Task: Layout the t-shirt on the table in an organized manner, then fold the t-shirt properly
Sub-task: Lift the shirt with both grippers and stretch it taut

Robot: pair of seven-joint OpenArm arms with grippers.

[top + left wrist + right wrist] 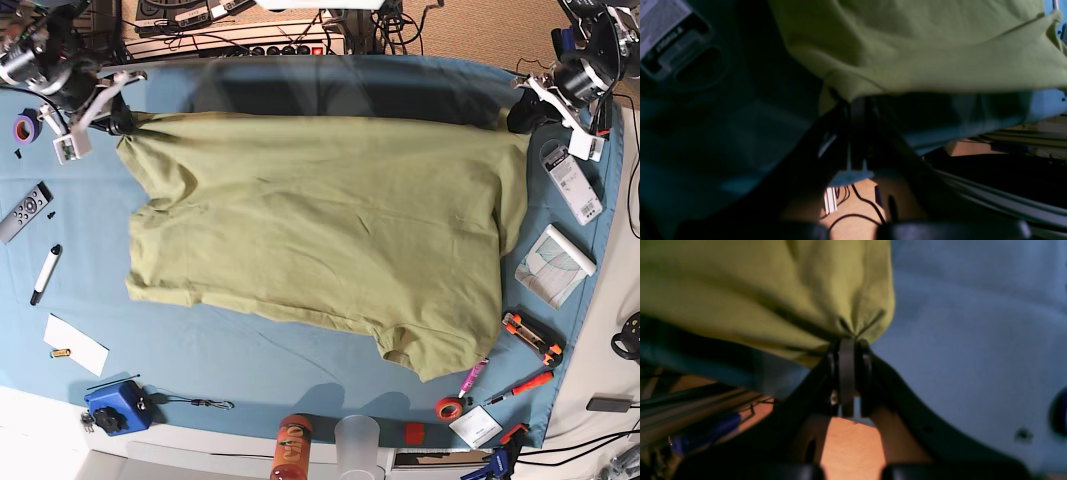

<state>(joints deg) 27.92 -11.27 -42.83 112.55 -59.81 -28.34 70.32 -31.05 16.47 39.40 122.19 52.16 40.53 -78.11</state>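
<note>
The olive-green t-shirt lies spread across the teal-blue table, its far edge lifted between the two arms. My right gripper, at the base view's far left, is shut on one far corner of the t-shirt; the cloth bunches at its fingertips. My left gripper, at the far right, is shut on the other far corner; in the left wrist view the t-shirt drapes from its closed tips. A sleeve sticks out at the near edge.
Along the left edge lie a purple tape roll, a remote, a marker, a white card and a blue box. Right: white packets, cutters, red tape. A bottle and cup stand at the near edge.
</note>
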